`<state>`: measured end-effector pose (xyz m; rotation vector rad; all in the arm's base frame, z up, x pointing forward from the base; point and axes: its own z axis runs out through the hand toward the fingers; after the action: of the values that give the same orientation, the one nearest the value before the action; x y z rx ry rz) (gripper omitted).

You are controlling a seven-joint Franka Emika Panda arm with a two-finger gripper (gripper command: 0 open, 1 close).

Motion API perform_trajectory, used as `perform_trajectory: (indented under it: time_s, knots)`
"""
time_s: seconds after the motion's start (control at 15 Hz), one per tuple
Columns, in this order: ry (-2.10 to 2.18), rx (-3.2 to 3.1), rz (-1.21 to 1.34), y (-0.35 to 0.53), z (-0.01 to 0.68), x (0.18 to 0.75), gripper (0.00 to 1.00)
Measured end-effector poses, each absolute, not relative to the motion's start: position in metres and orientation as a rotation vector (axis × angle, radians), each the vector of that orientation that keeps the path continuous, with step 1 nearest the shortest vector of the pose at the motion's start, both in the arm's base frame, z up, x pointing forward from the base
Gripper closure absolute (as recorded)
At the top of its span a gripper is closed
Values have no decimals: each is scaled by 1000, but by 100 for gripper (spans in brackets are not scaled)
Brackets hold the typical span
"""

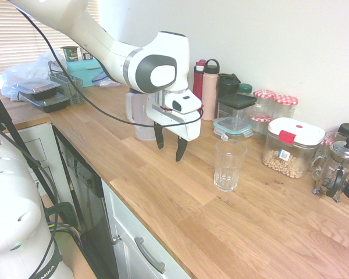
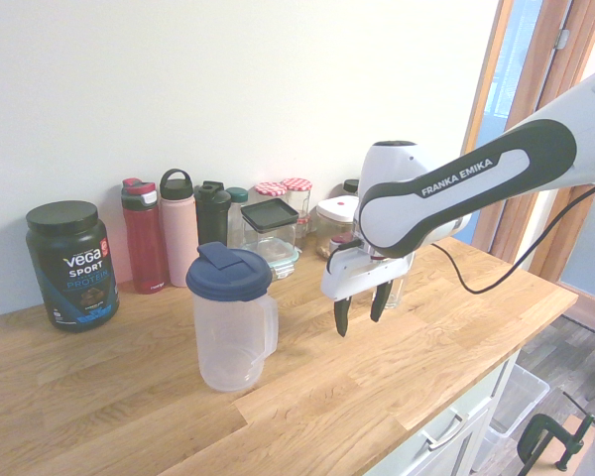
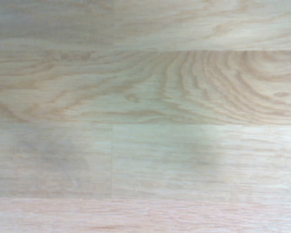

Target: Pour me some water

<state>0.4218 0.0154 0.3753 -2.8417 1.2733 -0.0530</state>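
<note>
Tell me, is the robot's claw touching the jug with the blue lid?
Apart. In the second exterior view the open gripper hangs above the countertop, with bare wood showing between it and the jug.

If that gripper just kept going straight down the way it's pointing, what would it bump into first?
Most likely the bare wooden counter. The gripper hangs open, pointing down between the jug and the glass, and the wrist view shows only wood beneath.
</note>
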Motion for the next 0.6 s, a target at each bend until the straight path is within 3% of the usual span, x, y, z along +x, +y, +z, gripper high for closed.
perform_trajectory:
  time_s: [0.33,0.6]
  knots:
    - [1225,-2855,-128,30,394,411,0]
    - [1107,-2888,-326,111,452,356,0]
